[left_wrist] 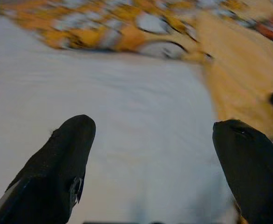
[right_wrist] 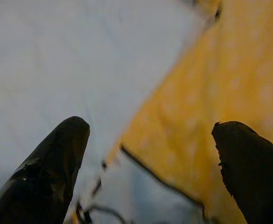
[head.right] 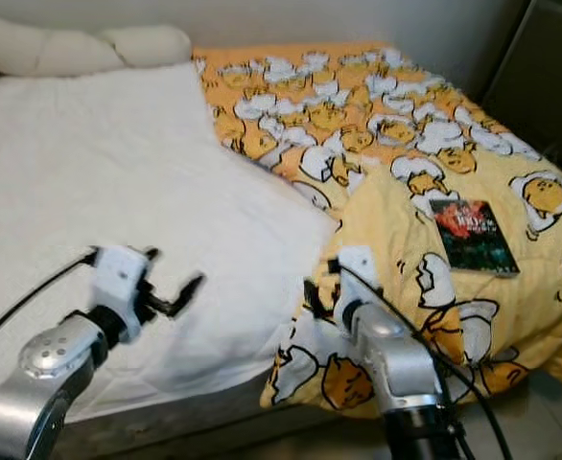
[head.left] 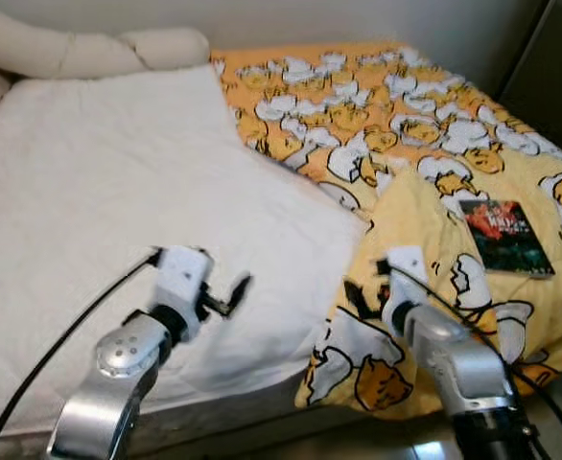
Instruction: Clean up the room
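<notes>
A yellow blanket (head.left: pixel 425 125) printed with white and orange cartoon egg figures lies rumpled over the right side of the bed, its near corner folded back on itself and drooping over the bed's front edge toward the floor (head.left: pixel 396 441). On that blanket, toward the right, rests a dark book (head.left: pixel 504 235) with a red picture on its cover, lying flat and well apart from both grippers. To the left of the yellow blanket, and partly lying under its edge, a white blanket (head.left: pixel 118 201) covers the rest of the bed up to the cream pillows (head.left: pixel 89 50) at the head, by the pale wall. The right gripper (right_wrist: pixel 150 135) is at the folded near corner of the yellow blanket, right where yellow meets white; in the right wrist view its two black fingers (right_wrist: pixel 57 163) stand wide apart with nothing between them, the yellow cloth and the white cloth both blurred beyond. From the head views a black finger of this gripper shows to the left of its white wrist, in front of the cloth. The left gripper (head.left: pixel 231 292) hovers over the near part of the white blanket, near its front edge; in the left wrist view its fingers (left_wrist: pixel 62 163) are likewise spread wide and hold nothing, with white cloth below them and the yellow blanket blurred farther off. Black cables run along both silver arms.
</notes>
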Motion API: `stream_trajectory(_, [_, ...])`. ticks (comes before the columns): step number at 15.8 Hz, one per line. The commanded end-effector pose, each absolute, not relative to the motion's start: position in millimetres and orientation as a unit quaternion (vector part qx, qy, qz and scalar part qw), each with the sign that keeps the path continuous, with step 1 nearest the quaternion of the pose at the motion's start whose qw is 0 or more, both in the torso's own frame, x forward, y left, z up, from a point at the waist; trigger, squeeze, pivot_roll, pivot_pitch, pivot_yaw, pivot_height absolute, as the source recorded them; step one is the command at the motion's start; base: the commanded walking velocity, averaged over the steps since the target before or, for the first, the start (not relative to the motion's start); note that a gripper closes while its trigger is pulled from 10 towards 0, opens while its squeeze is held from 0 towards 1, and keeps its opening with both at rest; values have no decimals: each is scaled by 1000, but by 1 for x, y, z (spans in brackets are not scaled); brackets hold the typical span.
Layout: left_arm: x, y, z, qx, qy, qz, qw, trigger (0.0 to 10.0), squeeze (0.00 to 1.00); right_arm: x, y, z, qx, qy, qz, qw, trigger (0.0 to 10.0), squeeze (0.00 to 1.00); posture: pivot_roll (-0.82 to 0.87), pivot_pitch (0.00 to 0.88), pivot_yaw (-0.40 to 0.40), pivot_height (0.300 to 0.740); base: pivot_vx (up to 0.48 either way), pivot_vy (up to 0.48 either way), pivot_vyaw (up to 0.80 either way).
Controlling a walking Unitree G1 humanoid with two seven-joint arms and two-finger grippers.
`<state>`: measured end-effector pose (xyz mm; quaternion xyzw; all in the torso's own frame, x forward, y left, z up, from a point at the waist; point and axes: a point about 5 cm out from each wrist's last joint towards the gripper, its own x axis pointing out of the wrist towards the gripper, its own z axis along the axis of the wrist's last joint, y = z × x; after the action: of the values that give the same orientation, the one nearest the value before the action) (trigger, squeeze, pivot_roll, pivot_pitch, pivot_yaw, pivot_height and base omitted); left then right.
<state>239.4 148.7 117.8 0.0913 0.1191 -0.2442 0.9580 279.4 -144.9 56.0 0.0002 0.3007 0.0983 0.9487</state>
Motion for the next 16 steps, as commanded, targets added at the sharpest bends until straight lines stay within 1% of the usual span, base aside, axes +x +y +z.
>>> stream_trajectory(1, [238, 145, 119, 94, 121, -273, 950, 10000, 0, 284, -142, 55, -10, 306, 99, 947, 10000, 1000, -62, 0, -7, 740, 0, 0, 0])
stream_trajectory(3, [238, 139, 118, 107, 135, -326, 930, 10000, 0, 296, -142, 38, -22, 348, 79, 934, 10000, 1000, -53, 0, -2, 740, 0, 0, 0])
stream_trajectory(5, [239, 135, 118, 120, 145, -371, 909, 10000, 0, 307, -138, 28, -40, 379, 79, 921, 10000, 1000, -49, 0, 4, 740, 0, 0, 0])
stream_trajectory(7, [238, 132, 121, 125, 150, -399, 896, 10000, 0, 316, -132, 24, -48, 390, 79, 916, 10000, 1000, -32, 0, 10, 740, 0, 0, 0])
stream_trajectory(8, [237, 130, 122, 126, 151, -409, 891, 10000, 0, 321, -128, 26, -35, 387, 79, 918, 10000, 1000, -22, 0, 11, 740, 0, 0, 0])
stream_trajectory(9, [237, 130, 123, 127, 153, -414, 888, 10000, 0, 323, -125, 26, -23, 385, 81, 919, 10000, 929, -13, 5, 12, 740, 0, 0, 0])
stream_trajectory(10, [234, 129, 121, 135, 160, -424, 881, 10000, 0, 325, -126, 25, -45, 389, 73, 917, 10000, 0, 9, 38, 16, 740, 0, 0, 0])
stream_trajectory(12, [230, 128, 122, 138, 165, -432, 876, 10000, 0, 325, -128, 22, -46, 394, 60, 916, 10000, 0, 32, 58, 20, 740, 0, 0, 0])
stream_trajectory(13, [227, 127, 123, 137, 168, -436, 874, 10000, 0, 324, -129, 19, -45, 400, 57, 914, 4039, 0, 42, 68, 19, 740, 0, 0, 0])
stream_trajectory(14, [224, 128, 123, 137, 171, -438, 872, 10000, 0, 323, -130, 17, -48, 402, 54, 913, 2353, 0, 59, 78, 18, 740, 0, 0, 0])
stream_trajectory(15, [221, 128, 123, 138, 173, -438, 871, 10000, 0, 322, -130, 16, -50, 403, 53, 912, 2627, 0, 69, 84, 16, 740, 0, 0, 0])
stream_trajectory(16, [220, 128, 124, 139, 174, -438, 871, 10000, 0, 322, -131, 16, -54, 402, 52, 912, 2588, 0, 78, 90, 15, 740, 0, 0, 0])
